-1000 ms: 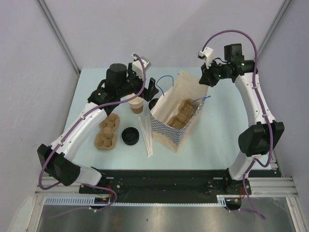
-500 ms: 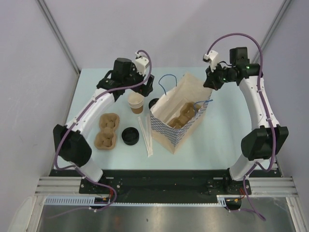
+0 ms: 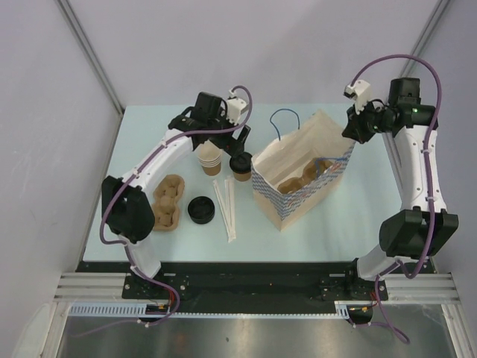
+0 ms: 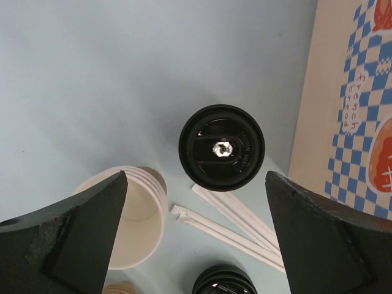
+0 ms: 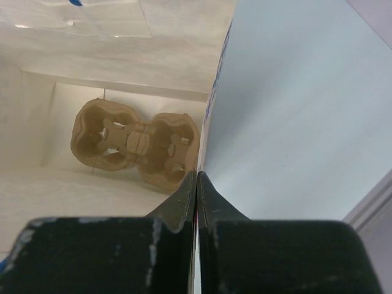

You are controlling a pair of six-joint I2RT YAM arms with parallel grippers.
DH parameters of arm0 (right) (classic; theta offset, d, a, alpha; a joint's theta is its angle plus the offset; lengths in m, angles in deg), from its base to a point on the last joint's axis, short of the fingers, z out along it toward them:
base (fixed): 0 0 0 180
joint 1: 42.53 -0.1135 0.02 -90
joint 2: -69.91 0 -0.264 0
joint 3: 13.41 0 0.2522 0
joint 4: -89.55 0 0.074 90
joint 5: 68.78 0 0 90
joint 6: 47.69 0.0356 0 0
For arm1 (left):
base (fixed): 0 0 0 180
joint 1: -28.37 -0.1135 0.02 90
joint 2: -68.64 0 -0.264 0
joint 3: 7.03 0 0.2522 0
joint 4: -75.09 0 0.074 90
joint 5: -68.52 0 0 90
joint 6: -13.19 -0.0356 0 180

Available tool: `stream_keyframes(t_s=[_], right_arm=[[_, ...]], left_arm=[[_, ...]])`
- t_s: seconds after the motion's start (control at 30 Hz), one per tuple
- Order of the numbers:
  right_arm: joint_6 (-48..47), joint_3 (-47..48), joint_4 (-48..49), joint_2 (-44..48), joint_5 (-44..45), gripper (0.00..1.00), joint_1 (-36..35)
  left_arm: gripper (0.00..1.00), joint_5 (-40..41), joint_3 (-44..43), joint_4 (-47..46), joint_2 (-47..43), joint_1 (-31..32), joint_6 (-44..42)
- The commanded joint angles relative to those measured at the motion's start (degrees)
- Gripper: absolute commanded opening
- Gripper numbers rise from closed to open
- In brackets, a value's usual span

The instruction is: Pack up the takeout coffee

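Black-lidded takeout coffee [image 4: 222, 148]: upright on surface [image 3: 149, 127], just beside paper bag [image 3: 294, 205]; left hand [image 4: 196, 177] spread wide, poised above lid; right hand [image 5: 196, 184] pinched on bag rim. Step, likely: approach. Next: lower, close on cup.

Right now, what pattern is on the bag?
The bag has blue-white checks; left wrist view best.
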Motion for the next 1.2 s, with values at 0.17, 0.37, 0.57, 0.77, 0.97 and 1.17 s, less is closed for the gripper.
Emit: stream_keyframes(t_s=[0.17, 0.37, 0.57, 0.77, 0.97, 1.17], right_arm=[[-2.2, -2.6, -0.3, 4.2, -1.6, 0.0, 1.9], [-1.9, -3.4, 0.4, 4.5, -1.7, 0.0, 1.9], [-1.3, -3.5, 0.8, 4.9, -1.9, 0.0, 1.7], [-1.5, -3.4, 0.7, 4.9, -1.9, 0.0, 1.9], [-1.4, -3.6, 0.7, 4.9, -2.0, 0.0, 1.9], [-1.1, -3.9, 0.8, 5.0, -2.2, 0.0, 1.9]], left_arm=[[1.0, 0.1, -14.4, 10.5, 10.7, 1.9, -1.1], [0.99, 0.1, -18.4, 14.5, 15.3, 2.8, -1.1], [1.0, -1.2, -20.2, 16.8, 18.0, 3.2, -1.4], [1.0, -2.1, -21.1, 17.8, 19.4, 3.3, -1.3], [0.99, -1.9, -21.5, 18.2, 20.2, 3.3, -1.7], [1.0, -1.8, -21.2, 18.1, 20.8, 3.3, -1.7]])
